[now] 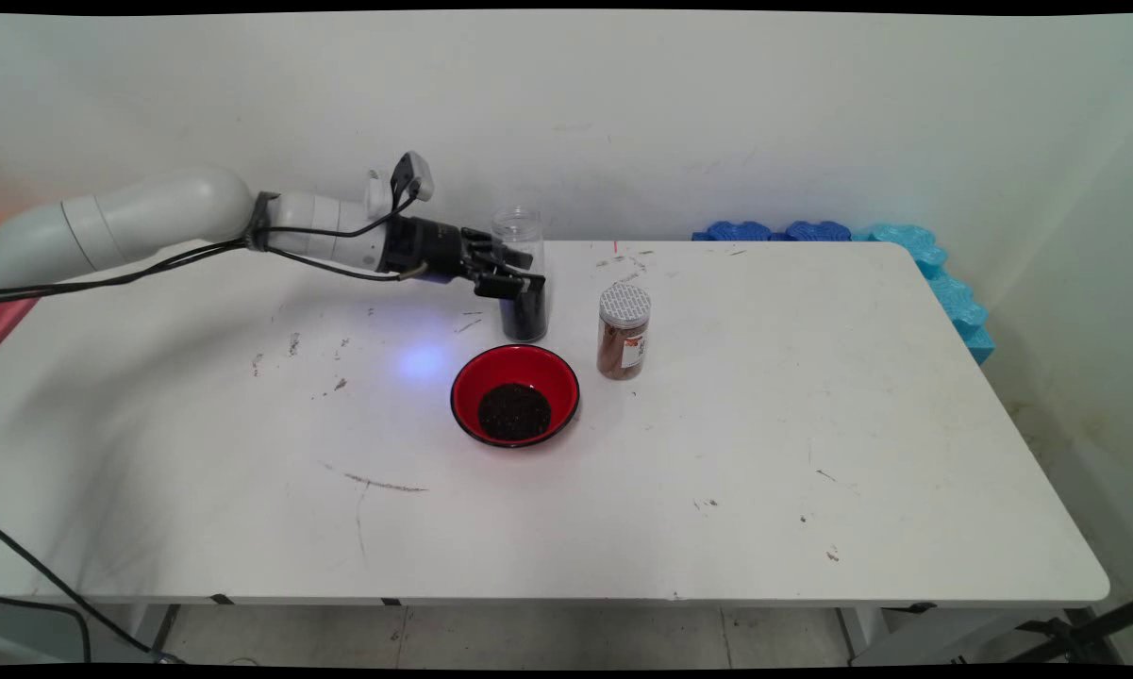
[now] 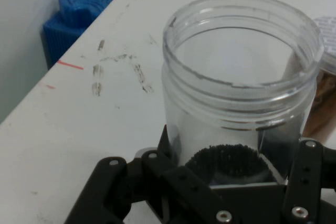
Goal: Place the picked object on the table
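A clear lidless jar (image 1: 519, 236) (image 2: 241, 77) stands upright on the white table (image 1: 811, 424), with dark grains in its lower part. My gripper (image 1: 526, 273) (image 2: 236, 174) reaches in from the left, level with the table, and is shut on the jar's middle, one finger on each side. Just in front of the jar sits a red bowl (image 1: 464, 377) with a black rim, holding a heap of the same dark grains (image 1: 514, 412).
A small jar of brown powder (image 1: 624, 332) (image 2: 326, 45) with a white patterned lid stands right of the clear jar. Blue foam pieces (image 1: 934, 273) (image 2: 79, 9) line the table's far right edge by the wall. Black cables hang from the arm.
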